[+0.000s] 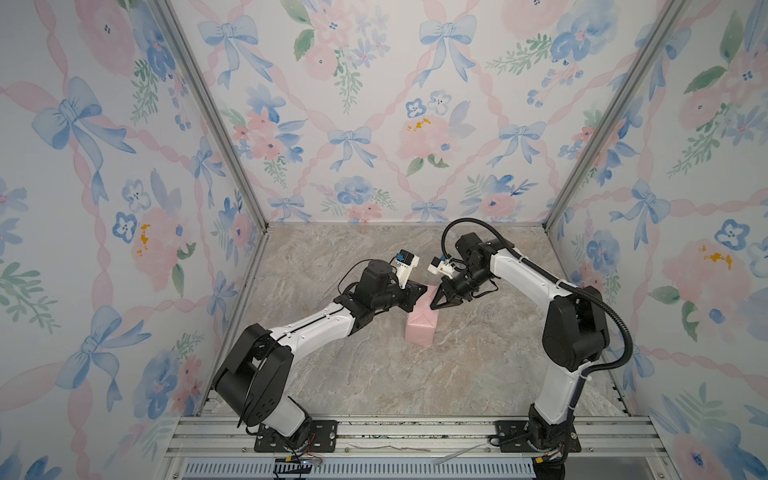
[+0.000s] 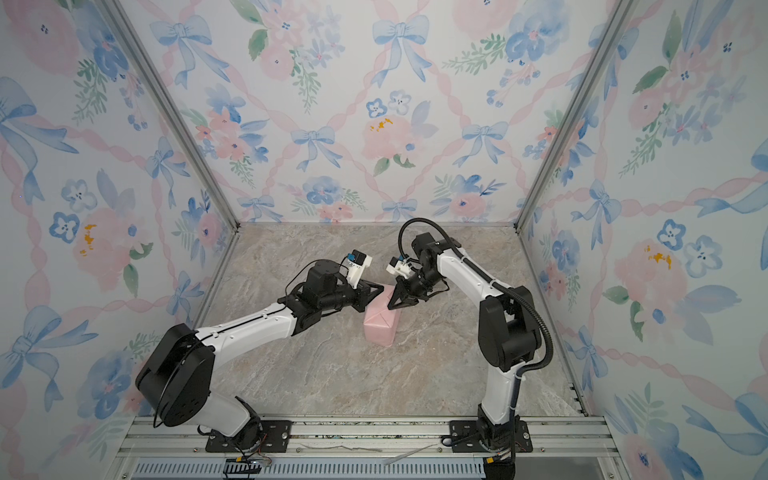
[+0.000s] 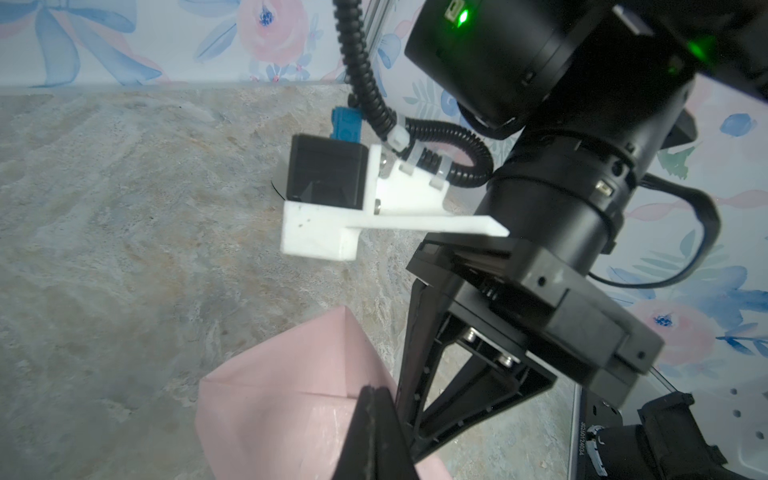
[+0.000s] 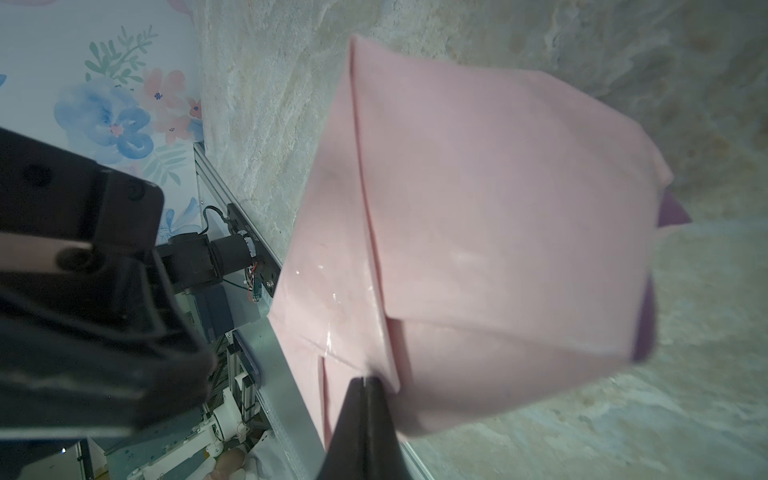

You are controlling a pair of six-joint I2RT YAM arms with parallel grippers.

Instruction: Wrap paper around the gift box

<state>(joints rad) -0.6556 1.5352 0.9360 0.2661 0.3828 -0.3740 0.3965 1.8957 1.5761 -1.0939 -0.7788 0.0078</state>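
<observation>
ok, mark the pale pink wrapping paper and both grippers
pale pink wrapping paper (image 1: pixel 422 322), a top view, its top face
left gripper (image 3: pixel 371 392), left wrist view, tips of shut fingers
right gripper (image 4: pixel 365 380), right wrist view, tips of shut fingers

A: We tag the left arm and right arm: white shells, black joints.
B: We add ribbed black conduit at three o'clock, white camera bracket, green LEDs, screwed black base plates at six.

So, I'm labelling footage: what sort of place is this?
Probably a staged robot booth, not a home: floral wallpaper panels on aluminium posts, a marble-look tabletop, and two arms bolted to a metal rail.
</observation>
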